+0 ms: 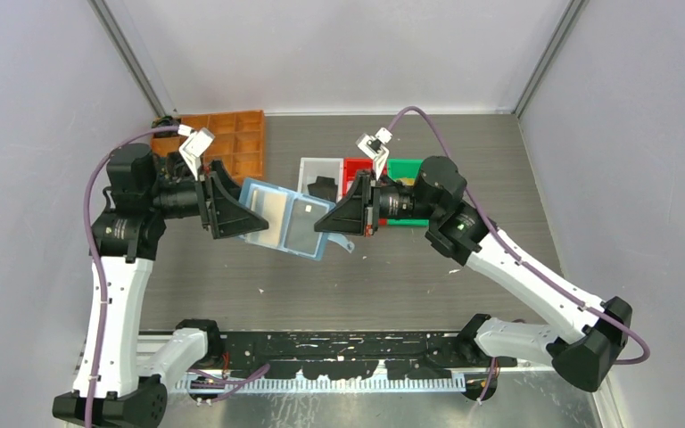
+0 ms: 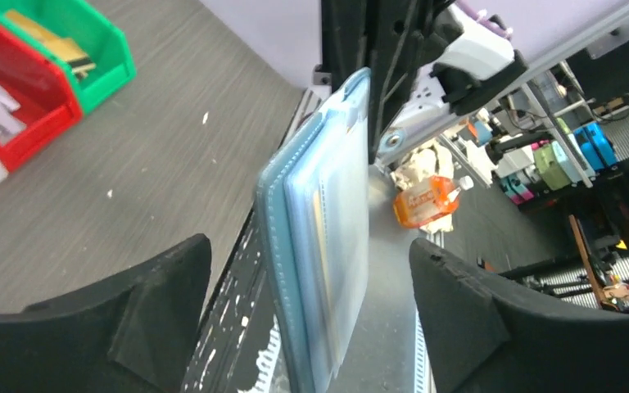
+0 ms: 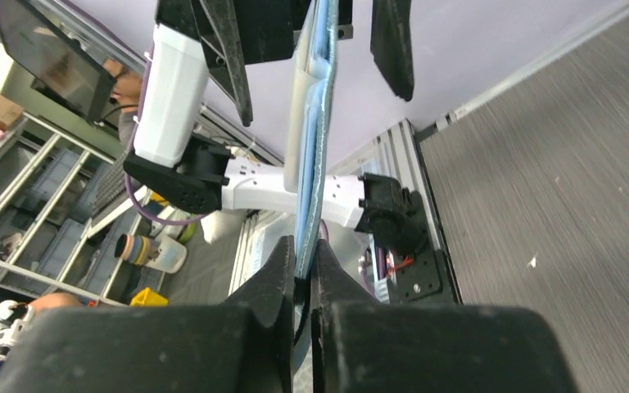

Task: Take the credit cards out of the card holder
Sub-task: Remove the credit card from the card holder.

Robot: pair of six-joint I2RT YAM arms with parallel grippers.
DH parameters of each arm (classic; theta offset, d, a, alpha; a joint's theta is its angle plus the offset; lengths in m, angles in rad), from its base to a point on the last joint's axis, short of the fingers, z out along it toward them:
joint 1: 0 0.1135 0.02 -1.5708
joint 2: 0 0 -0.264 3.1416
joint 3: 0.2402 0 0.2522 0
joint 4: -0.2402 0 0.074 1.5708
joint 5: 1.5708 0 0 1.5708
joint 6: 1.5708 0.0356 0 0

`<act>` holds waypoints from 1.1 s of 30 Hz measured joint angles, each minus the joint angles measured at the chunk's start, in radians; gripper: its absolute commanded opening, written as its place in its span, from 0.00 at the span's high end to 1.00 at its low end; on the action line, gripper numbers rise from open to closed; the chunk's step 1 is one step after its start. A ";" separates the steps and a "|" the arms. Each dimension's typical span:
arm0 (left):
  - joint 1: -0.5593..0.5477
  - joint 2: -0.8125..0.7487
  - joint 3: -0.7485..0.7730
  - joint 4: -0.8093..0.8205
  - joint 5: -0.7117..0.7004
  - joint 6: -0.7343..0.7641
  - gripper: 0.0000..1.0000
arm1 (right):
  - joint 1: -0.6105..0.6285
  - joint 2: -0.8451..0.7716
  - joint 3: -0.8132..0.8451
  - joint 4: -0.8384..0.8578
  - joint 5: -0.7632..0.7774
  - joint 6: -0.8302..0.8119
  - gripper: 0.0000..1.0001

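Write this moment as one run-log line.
left jaws: open around card holder | right jaws: shut on card holder | credit cards: in pockets

The card holder (image 1: 285, 218) is spread open in the air above the tabletop (image 1: 410, 276), teal-blue at the rim and paler blue inside. Pale credit cards (image 1: 273, 210) sit in its slip pockets. The right tool (image 1: 325, 223) pinches its right edge.

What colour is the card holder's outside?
The card holder is teal-blue outside; clearest in left wrist view.
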 measured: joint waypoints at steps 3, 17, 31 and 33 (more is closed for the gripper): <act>0.000 0.027 0.060 -0.161 -0.044 0.174 0.01 | 0.000 0.009 0.105 -0.217 -0.011 -0.103 0.99; -0.281 0.075 0.211 -0.533 -0.261 0.732 0.08 | 0.179 0.288 0.568 -0.967 0.045 -0.523 0.99; -0.400 0.098 0.113 -0.768 -0.407 0.947 0.36 | 0.238 0.380 0.767 -1.223 0.121 -0.668 0.99; -0.400 0.098 0.089 -0.748 -0.408 0.925 0.36 | 0.250 0.384 0.774 -1.226 0.122 -0.672 0.99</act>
